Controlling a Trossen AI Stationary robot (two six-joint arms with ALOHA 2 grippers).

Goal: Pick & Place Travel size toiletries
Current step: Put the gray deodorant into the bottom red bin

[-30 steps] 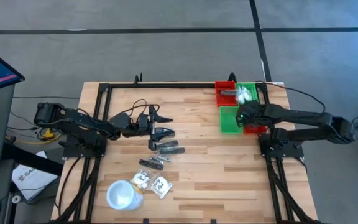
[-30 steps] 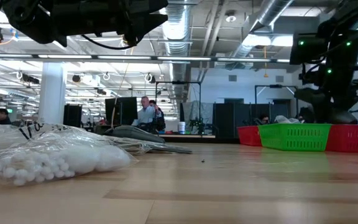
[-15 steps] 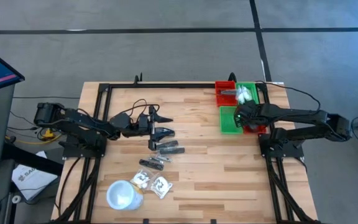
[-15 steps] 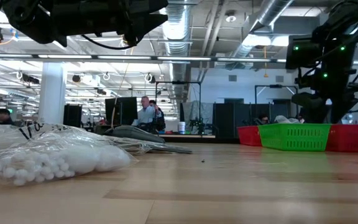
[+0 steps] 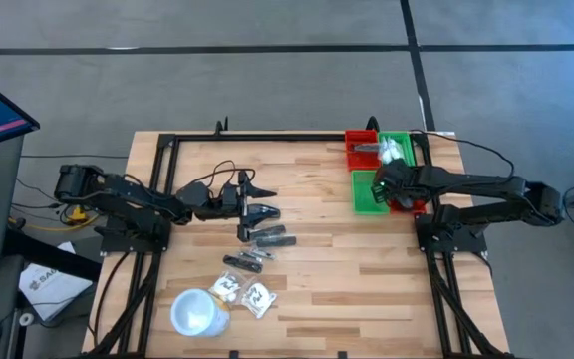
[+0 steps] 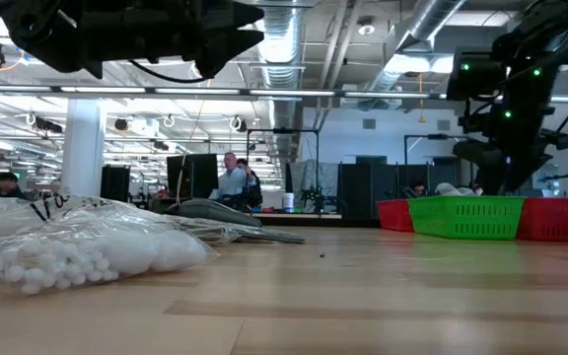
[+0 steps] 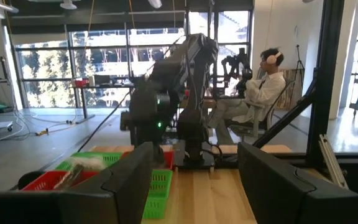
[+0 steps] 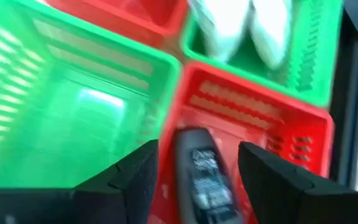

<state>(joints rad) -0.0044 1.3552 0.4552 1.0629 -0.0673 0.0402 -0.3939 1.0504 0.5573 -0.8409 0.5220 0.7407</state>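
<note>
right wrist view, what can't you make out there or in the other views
- Right wrist view: motion blur hides the label on the dark tube lying in the red bin, seen between the right tool's open fingers.
- High view: the right arm covers that bin; the table's toiletries are too small to identify.
- Low view: the green bin's wall hides its contents.
- Left wrist view: the left tool is open; the table below is cut off.
</note>
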